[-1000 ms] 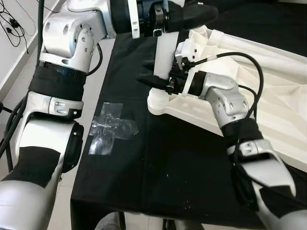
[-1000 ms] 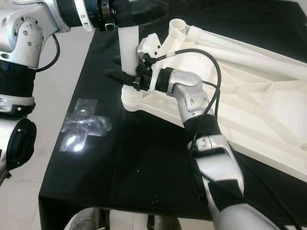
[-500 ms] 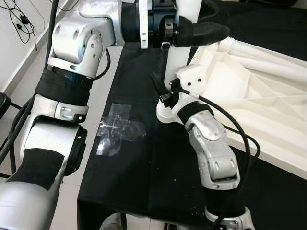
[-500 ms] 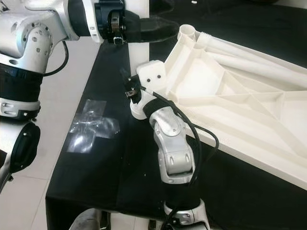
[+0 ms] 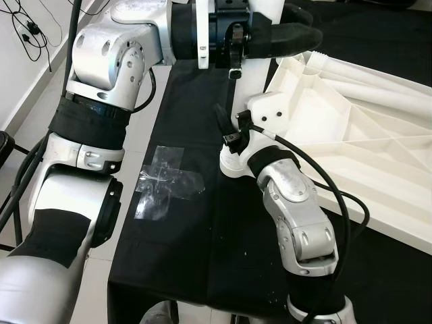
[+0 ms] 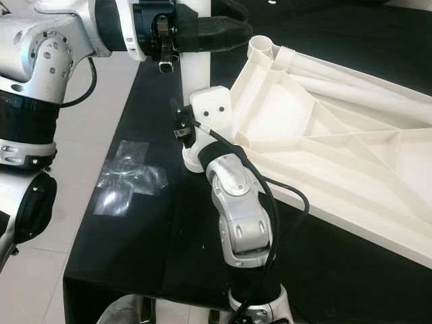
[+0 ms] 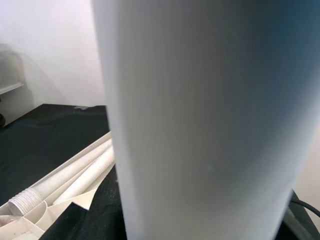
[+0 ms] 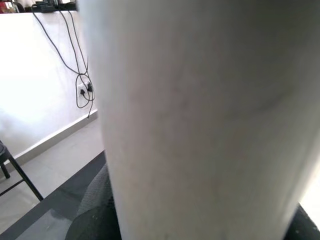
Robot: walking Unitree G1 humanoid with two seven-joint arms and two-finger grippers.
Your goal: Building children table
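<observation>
1. Black cloth (image 5: pixel 202 256) covers my bench; the white ribbed plastic tabletop (image 5: pixel 364 148) lies underside-up at frame right.
2. My left gripper (image 5: pixel 290 37) clamps the upright white cylindrical leg (image 5: pixel 250 91) at top centre.
3. My right gripper (image 5: pixel 226 128) sits at the leg's base; it is closed around the leg.
4. Any tilt could jam the leg in its corner socket.

This looks like a plain indoor room set up as a test or work space more than a lived-in home. A desk (image 5: pixel 223 270) draped in black cloth (image 6: pixel 135 243) serves as the work surface, with a cross of clear tape (image 5: pixel 162 182) stuck on the cloth near its edge. The floor (image 6: pixel 61 223) is pale tile, and the wall (image 8: pixel 35 75) is bare white with a light skirting board. Black cables (image 8: pixel 75 50) hang down the wall to a socket (image 8: pixel 86 90), and more loose cables (image 5: pixel 23 30) trail along the wall. A dark-legged stool or chair (image 8: pixel 12 170) stands on the floor.
</observation>
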